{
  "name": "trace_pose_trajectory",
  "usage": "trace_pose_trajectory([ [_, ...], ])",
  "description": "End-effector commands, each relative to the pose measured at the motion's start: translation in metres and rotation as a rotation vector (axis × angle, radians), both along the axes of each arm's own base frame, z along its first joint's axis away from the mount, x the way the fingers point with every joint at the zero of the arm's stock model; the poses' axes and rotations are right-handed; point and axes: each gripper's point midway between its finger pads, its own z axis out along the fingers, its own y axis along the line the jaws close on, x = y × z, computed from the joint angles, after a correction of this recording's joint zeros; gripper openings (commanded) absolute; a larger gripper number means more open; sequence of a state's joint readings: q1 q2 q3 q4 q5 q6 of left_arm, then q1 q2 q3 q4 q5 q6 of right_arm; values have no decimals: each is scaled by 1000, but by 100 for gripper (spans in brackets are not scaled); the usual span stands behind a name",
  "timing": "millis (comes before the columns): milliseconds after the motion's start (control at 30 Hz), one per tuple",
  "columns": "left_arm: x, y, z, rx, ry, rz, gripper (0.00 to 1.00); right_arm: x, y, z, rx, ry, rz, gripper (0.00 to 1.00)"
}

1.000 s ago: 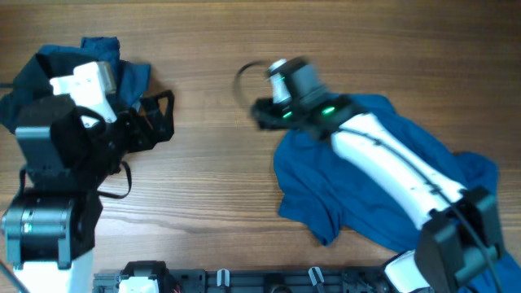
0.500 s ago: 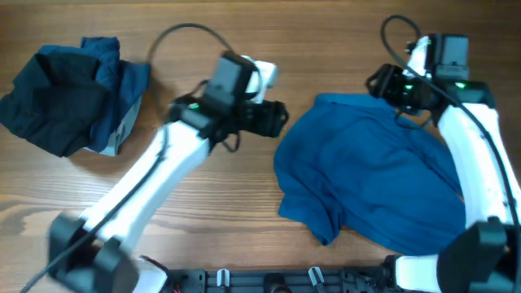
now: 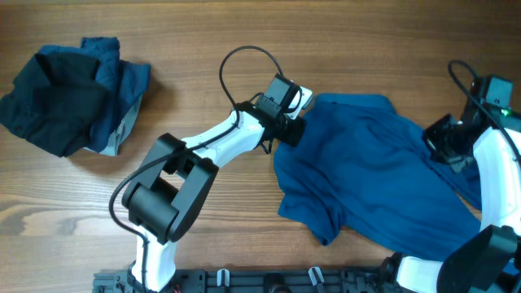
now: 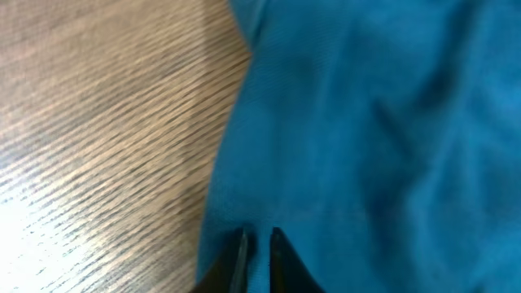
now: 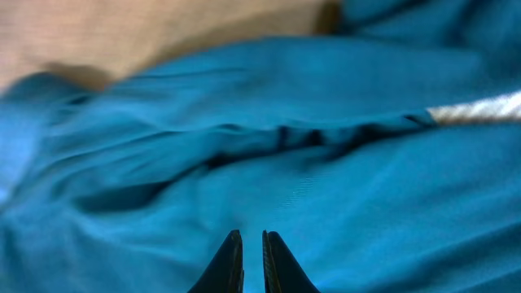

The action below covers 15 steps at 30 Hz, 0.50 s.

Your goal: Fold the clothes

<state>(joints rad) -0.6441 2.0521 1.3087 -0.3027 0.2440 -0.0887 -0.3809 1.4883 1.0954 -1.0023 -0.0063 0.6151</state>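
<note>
Overhead, the shirt lies crumpled on the right half of the bench. It is mid-blue, with a fairly straight top edge and its lower left corner bunched into folds. The left arm reaches from the bench's front to the shirt's upper left corner, where the left gripper meets the cloth's edge. The right gripper is above the shirt's right side, near the edge of the view. Well apart, at the far left, the pile of other clothes lies in a heap: a near-black garment on a blue one, with some grey lining showing at its lower right.

Left wrist view: the left gripper has its jaws closed on cloth, the two dark tips almost touching with a thin strip of blue between them, just inside the edge of the shirt. Bare bench runs alongside to the left.

Right wrist view: the right gripper has its jaws drawn together on nothing, above the shirt, whose long creases fill nearly the whole view. A sliver of bench shows at the top. A pale strip crosses the cloth at the right; what it is I cannot tell.
</note>
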Motion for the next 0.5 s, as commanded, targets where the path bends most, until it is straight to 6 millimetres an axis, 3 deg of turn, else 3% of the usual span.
trace_pose_trajectory([
  [0,13,14,-8,95,-52,47,4,-20,2,-26,65,51,-52,10],
  [167,12,36,-25,220,-52,73,4,-43,12,-56,106,105,-69,10],
  [300,16,74,-43,374,-42,213,4,-50,9,-77,108,87,-161,10],
  [400,16,76,-42,374,-36,216,4,-55,-6,-86,82,65,-218,4],
  [467,16,76,-39,372,-38,216,4,-48,-15,-88,59,21,-232,4],
])
